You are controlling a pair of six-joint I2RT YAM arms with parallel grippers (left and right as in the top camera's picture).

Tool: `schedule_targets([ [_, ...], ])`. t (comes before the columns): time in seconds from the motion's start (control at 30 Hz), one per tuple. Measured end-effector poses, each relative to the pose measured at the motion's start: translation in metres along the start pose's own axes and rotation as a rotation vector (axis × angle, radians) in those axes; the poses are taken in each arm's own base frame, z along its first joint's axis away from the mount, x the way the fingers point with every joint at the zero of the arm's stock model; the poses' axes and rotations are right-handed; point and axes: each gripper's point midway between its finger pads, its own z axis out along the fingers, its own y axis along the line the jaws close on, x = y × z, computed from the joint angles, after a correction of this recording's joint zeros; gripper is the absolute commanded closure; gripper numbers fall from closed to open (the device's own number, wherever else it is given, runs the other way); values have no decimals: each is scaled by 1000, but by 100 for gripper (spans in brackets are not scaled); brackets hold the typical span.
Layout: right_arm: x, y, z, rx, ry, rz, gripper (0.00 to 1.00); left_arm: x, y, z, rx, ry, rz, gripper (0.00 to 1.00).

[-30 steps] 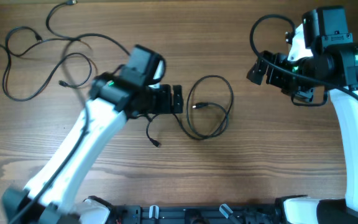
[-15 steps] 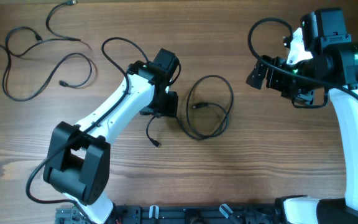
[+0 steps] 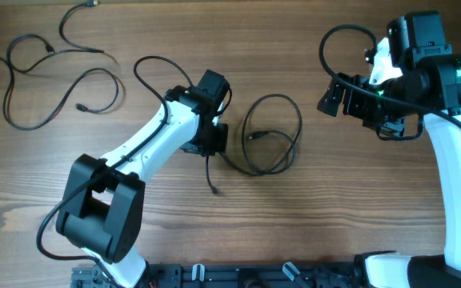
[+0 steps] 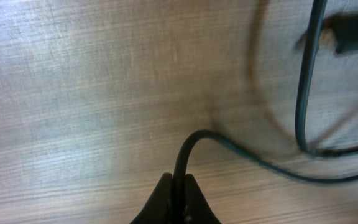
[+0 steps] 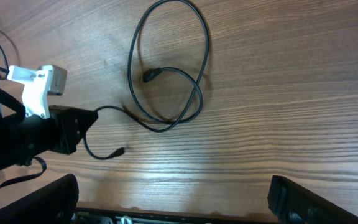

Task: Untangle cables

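Note:
A black cable lies in a loop (image 3: 272,134) at the table's middle, and its tail runs down to a small plug (image 3: 215,190). My left gripper (image 3: 212,144) sits at the loop's left side, shut on this cable. In the left wrist view the fingertips (image 4: 165,193) pinch the cord (image 4: 188,144), which arches up and off to the right toward the loop (image 4: 304,93). More thin cables (image 3: 54,76) sprawl at the upper left. My right gripper (image 3: 331,94) hovers open to the right of the loop, holding nothing. From the right wrist view I see the loop (image 5: 166,68) from above.
The left arm (image 3: 146,152) stretches diagonally from the lower left. The right arm's own thick black wire (image 3: 334,36) arcs above its wrist. Bare wooden table (image 3: 334,208) lies below and between the arms.
My left gripper has gone from open to shut on the cable beside the loop. The cable's tail has straightened and swung slightly right. The right arm has stayed put.

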Motion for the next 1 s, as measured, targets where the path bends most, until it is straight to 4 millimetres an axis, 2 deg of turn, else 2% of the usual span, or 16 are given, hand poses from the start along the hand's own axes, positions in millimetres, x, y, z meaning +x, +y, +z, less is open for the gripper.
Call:
schedule_targets([
  [0.07, -2, 1, 0, -3, -8, -2, 0, 4, -4, -11, 17, 33, -3, 96],
  [0.1, -2, 1, 0, -4, -9, -2, 0, -2, -11, -23, 40, 17, 0, 96],
  [0.17, -3, 1, 0, -5, -11, -3, 0, -25, -31, -64, 120, -79, 16, 96],
  [0.2, -3, 1, 0, -5, -10, -3, 0, -38, -44, -95, 181, -156, 32, 96],
  [0.23, -2, 1, 1, -4, -9, -2, 0, -51, -59, -141, 258, -277, 60, 96],
  [0.3, -2, 0, 5, -1, -2, 0, 0, -53, -73, -201, 350, -429, 101, 96],
  [0.37, 2, -5, 19, 8, 31, 8, 0, -42, -84, -266, 450, -593, 153, 96],
  [0.4, 3, -6, 30, -1, 49, 11, 0, -37, -89, -290, 494, -658, 179, 96],
  [0.47, 6, -3, 53, -48, 83, 13, 0, -29, -93, -317, 543, -733, 208, 96],
  [0.53, 10, 4, 72, -118, 121, 16, 0, -21, -94, -332, 566, -770, 224, 96],
  [0.6, 9, 23, 81, -244, 129, 0, 0, -20, -94, -334, 572, -776, 228, 96],
  [0.67, 10, 47, 76, -397, 134, -93, 0, -21, -94, -335, 591, -766, 181, 96],
  [0.73, 12, 56, 72, -466, 107, -270, 0, -25, -90, -336, 627, -744, 60, 96],
  [0.8, 12, 56, 71, -478, 70, -427, 1, -35, -79, -342, 661, -745, -70, 96],
  [0.93, 1, 63, 70, -507, -38, -661, 1, -56, -31, -352, 739, -731, -420, 96],
  [1.0, -13, 73, 67, -532, -129, -760, 3, -58, -27, -356, 801, -700, -495, 96],
])
